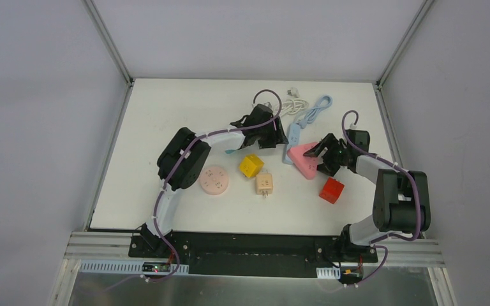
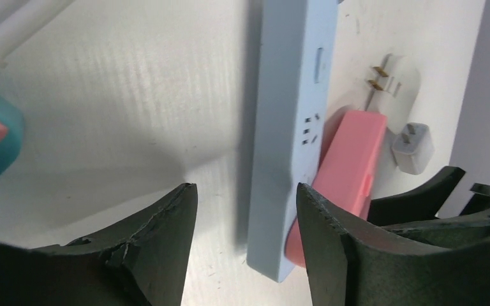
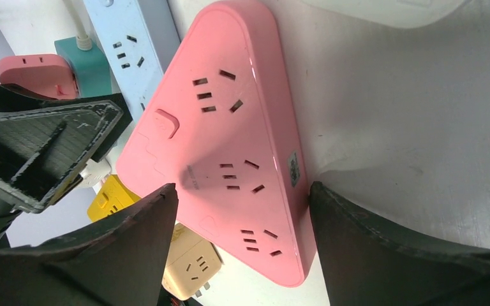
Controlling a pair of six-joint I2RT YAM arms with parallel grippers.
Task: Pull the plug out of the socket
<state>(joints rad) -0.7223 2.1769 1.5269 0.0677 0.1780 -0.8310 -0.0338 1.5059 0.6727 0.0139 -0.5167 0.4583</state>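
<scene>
- Left gripper [image 2: 245,191]: fingers spread, nothing pinched; lower centre of frame, just beside blue power strip [image 2: 290,127].
- Right gripper [image 3: 242,188]: fingers spread astride pink triangular socket [image 3: 230,127]; contact unclear.

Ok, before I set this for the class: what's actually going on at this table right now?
Two robot arms are working among loose power strips and adapters. The right pincer straddles the pink triangular socket; whether it is squeezing it I cannot tell. The left pincer hangs open with nothing in it, by the end of the light blue power strip. No plug shows in the visible outlets of either. A white plug lies loose beside the strip, prongs bare.
</scene>
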